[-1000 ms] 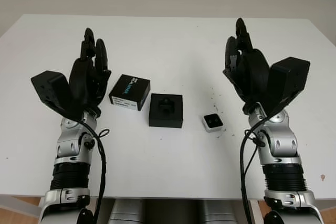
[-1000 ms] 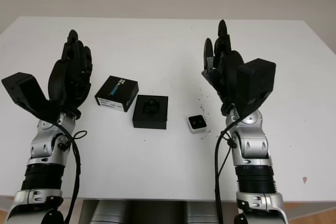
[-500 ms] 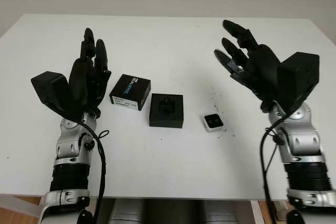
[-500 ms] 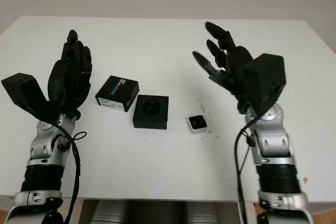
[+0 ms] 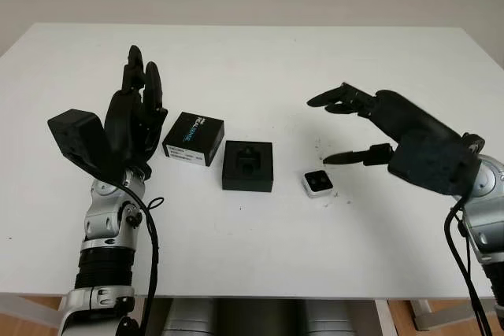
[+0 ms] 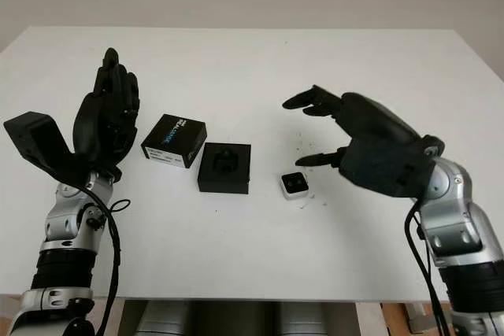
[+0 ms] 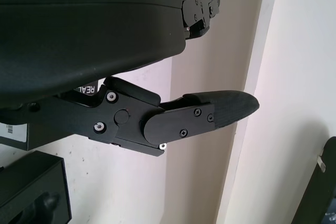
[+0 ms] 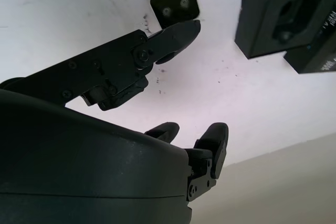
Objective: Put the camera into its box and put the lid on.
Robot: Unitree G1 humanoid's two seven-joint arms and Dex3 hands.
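A small white camera with a black face (image 5: 318,184) lies on the white table, right of centre. The open black box with a moulded insert (image 5: 248,165) sits just left of it, and the black lid with blue and white print (image 5: 194,138) lies further left. My right hand (image 5: 340,130) is open and turned to point left, hovering above and just right of the camera; its thumb tip (image 8: 181,31) hangs beside the camera (image 8: 172,6). My left hand (image 5: 135,116) stays pointing away and open, left of the lid.
The white table (image 5: 252,60) reaches to its far edge against a pale wall. Small dark specks (image 5: 321,144) dot the surface near the camera. Free tabletop stretches behind and in front of the three objects.
My right hand has swung from pointing away to pointing left and dropped toward the camera. The left hand, camera, box and lid have not moved.
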